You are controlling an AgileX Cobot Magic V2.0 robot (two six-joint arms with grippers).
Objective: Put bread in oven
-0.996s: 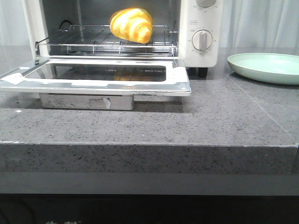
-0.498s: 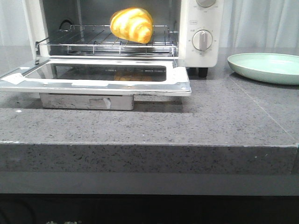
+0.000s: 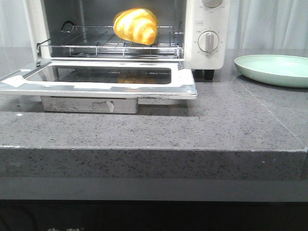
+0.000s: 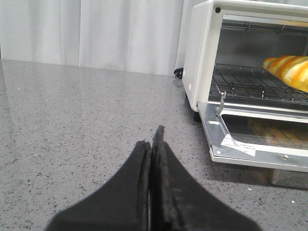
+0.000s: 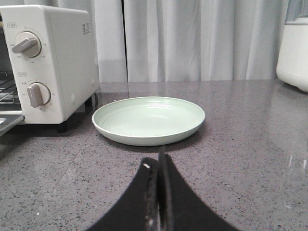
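Already resting on the rack (image 3: 96, 45) inside the oven (image 3: 207, 29): bread (image 3: 135, 25), door (image 3: 96, 79) down. Both fingers, left (image 4: 151, 144) and right (image 5: 157, 168), pressed together, empty, parked over the counter (image 3: 192, 125).

No brand name or number can be read anywhere. The oven (image 5: 53, 62) carries a small printed label high on its side wall in the right wrist view, upper left of the frame, and tiny markings ring its dials (image 5: 34, 94), all too small to make out. A white sticker (image 4: 238, 146) on the open door is likewise illegible.
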